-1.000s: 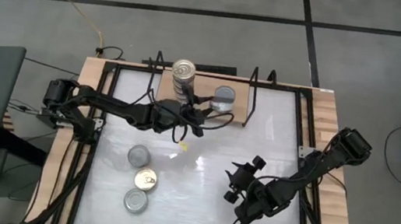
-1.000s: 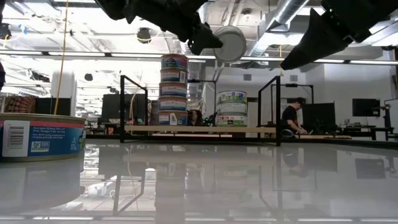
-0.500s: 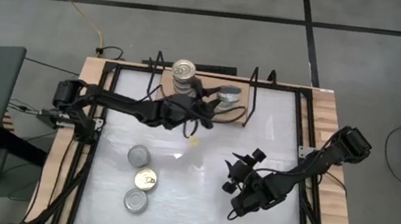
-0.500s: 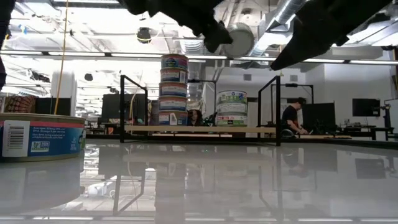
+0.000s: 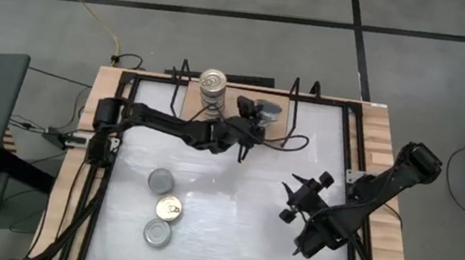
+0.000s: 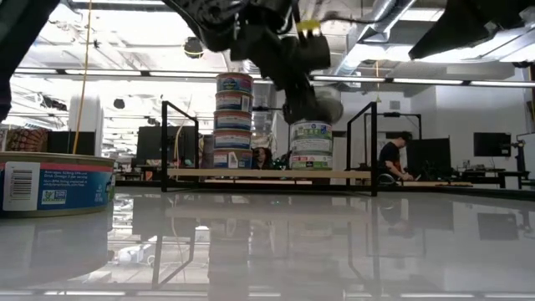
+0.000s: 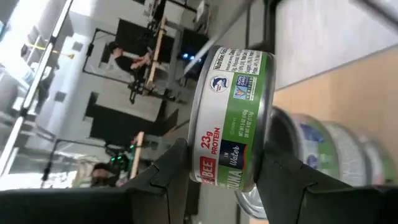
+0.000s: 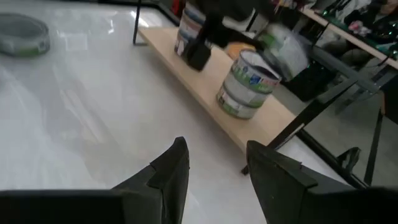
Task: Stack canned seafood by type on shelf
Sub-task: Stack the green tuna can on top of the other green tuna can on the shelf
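Observation:
My left gripper (image 5: 255,115) reaches over the light-wood shelf (image 6: 267,174) and is shut on a green-labelled tin (image 7: 233,118). That tin hangs close above a short stack of green-labelled tins (image 6: 312,146) on the shelf's right part. A taller stack of blue-labelled tins (image 5: 213,80) stands on the shelf's left part. Three loose tins lie flat on the white table: silver-topped (image 5: 161,180), gold-topped (image 5: 169,208) and silver-topped (image 5: 158,233). My right gripper (image 8: 217,168) is open and hovers over the table's right half, touching nothing. My left gripper pinches the green-labelled tin between its two fingers (image 7: 171,171), one on each flat face, with the label wall (image 7: 227,146) turned toward the wrist camera. It comes from the table's left and near side. The tin is lifted clear; whether it touches the stack below, I cannot tell.
Black wire frames (image 6: 361,146) stand at both ends of the shelf. One loose tin (image 6: 54,184) sits close to the low camera. Bare white table (image 5: 230,212) lies between the loose tins and my right arm. A person sits in the room beyond the table.
My left gripper has carried the tin toward the table's right and far edge, then down toward the green-labelled stack, turning the tin from standing on edge toward lying flat. My right gripper has drawn back toward the table's right edge.

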Action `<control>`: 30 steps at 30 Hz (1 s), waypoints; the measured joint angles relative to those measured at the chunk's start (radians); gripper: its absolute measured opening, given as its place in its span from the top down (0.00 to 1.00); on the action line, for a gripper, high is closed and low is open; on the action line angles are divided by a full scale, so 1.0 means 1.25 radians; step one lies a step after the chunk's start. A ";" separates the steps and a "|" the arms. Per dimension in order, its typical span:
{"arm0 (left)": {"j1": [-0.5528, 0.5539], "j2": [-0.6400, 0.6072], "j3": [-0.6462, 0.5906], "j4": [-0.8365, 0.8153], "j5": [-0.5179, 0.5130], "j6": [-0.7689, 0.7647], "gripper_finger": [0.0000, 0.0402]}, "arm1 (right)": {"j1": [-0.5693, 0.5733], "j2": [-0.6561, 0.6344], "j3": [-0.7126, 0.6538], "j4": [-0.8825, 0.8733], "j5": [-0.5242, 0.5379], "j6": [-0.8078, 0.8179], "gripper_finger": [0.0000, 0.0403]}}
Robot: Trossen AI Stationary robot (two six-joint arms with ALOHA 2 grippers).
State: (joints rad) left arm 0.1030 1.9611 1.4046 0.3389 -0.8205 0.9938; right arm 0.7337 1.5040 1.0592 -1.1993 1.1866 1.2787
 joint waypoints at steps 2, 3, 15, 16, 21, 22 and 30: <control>0.005 0.017 0.006 0.005 -0.020 0.019 0.63 | -0.001 0.000 0.000 -0.001 0.014 0.004 0.52; 0.008 0.026 0.009 0.009 -0.035 0.028 0.63 | -0.002 0.000 0.000 -0.001 0.015 0.004 0.52; 0.016 0.021 0.009 -0.021 -0.098 0.043 0.62 | -0.013 0.001 0.000 0.000 0.016 0.000 0.52; 0.016 0.021 0.009 -0.032 -0.097 0.032 0.61 | -0.013 0.001 0.000 0.002 0.016 0.000 0.52; 0.015 0.021 0.009 -0.071 -0.081 0.009 0.55 | -0.013 0.001 0.000 0.006 0.015 0.004 0.51; 0.013 0.022 0.009 -0.076 -0.080 0.009 0.54 | -0.013 0.001 0.000 0.008 0.015 0.004 0.51; 0.001 0.013 0.008 -0.099 -0.076 0.017 0.48 | -0.012 0.001 0.000 0.024 0.015 0.004 0.51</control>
State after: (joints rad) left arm 0.1038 1.9769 1.4151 0.2156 -0.9150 1.0153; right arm 0.7185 1.5051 1.0592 -1.1698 1.2052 1.2831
